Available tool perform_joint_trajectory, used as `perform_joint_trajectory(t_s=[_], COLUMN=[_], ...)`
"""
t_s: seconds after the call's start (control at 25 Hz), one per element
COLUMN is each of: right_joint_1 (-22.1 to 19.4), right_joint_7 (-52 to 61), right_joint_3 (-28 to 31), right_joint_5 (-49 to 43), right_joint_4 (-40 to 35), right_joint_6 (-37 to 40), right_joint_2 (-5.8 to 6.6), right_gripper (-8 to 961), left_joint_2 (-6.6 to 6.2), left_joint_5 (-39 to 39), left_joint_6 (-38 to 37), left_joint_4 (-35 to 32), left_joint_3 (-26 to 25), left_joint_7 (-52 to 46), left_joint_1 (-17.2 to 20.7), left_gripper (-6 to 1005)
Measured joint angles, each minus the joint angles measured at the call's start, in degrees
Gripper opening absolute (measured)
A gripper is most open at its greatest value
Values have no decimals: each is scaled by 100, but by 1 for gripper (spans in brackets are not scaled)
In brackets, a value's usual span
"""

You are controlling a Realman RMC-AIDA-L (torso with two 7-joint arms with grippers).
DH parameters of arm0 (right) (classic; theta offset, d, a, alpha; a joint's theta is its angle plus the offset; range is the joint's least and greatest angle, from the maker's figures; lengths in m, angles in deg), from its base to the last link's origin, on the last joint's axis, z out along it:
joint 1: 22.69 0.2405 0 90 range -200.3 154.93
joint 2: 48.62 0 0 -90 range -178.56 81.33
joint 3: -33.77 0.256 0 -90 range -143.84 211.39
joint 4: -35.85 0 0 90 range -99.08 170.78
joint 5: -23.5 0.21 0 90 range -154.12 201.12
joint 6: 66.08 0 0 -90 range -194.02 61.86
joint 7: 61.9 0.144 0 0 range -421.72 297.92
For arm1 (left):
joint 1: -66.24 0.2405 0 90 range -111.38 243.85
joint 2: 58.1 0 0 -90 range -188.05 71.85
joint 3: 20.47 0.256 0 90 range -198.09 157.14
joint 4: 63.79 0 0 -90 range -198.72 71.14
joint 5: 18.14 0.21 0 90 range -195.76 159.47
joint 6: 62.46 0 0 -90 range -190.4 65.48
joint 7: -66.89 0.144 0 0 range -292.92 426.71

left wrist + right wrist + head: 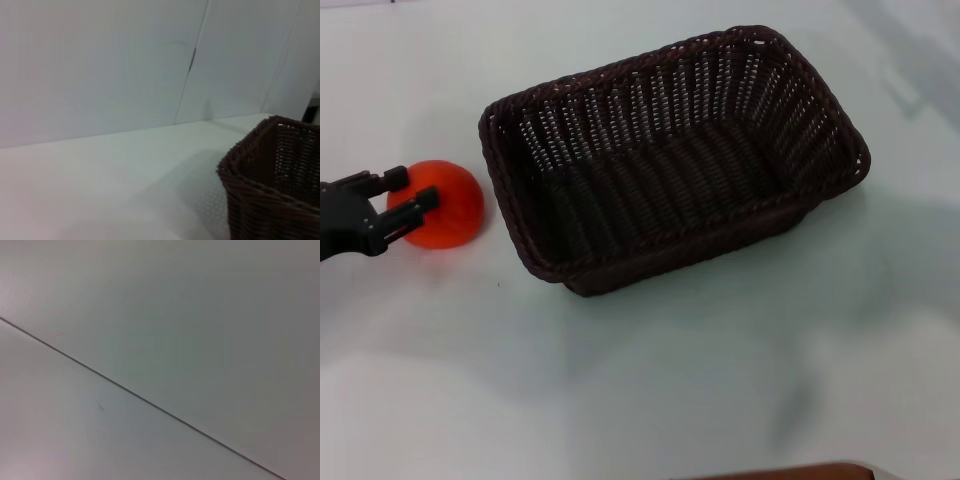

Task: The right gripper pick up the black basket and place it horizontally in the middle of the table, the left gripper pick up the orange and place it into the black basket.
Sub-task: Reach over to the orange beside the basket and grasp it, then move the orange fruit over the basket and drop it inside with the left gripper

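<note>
The black basket (pixel 670 160) stands upright in the middle of the table (pixel 650 380), its long side running left to right and slightly skewed. One corner of it shows in the left wrist view (pixel 270 180). It is empty. The orange (pixel 445 205) lies on the table just left of the basket, a small gap apart. My left gripper (pixel 418 190) reaches in from the left edge. Its two black fingers are spread apart over the orange's left part and do not clasp it. The right gripper is out of view.
A pale wall with a vertical seam (pixel 192 57) stands behind the table. The right wrist view shows only a plain grey surface with a thin dark line (pixel 150 402). A brown edge (pixel 790 472) shows at the bottom of the head view.
</note>
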Motion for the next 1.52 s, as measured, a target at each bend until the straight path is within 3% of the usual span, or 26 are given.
perform_joint_trajectory(t_s=[0.44,0.72,0.88,0.96,1.28,1.52], right_joint_1=[38,64,76,77,81,100], right_joint_7=[-52,-91,-117,-118,-164,-202], right_joint_3=[52,57,59,63,129,136], right_joint_5=[5,13,14,21,30,31], right_joint_4=[10,69,84,88,137,151], right_joint_6=[31,106,117,119,121,113], right_joint_2=[0,-6,-8,-9,-8,-11], right_gripper=[705,706,706,705,706,705], left_joint_2=[12,35,111,153,253,241], left_joint_5=[34,45,-14,-95,-321,-695], left_joint_6=[-103,-125,-52,89,1547,2464], left_joint_4=[5,64,280,380,471,463], left_joint_3=[19,36,-43,-241,-1976,-2042], left_joint_7=[16,75,94,97,185,-234], left_joint_1=[-5,-10,63,111,9,-312], left_gripper=[235,122,72,71,49,48])
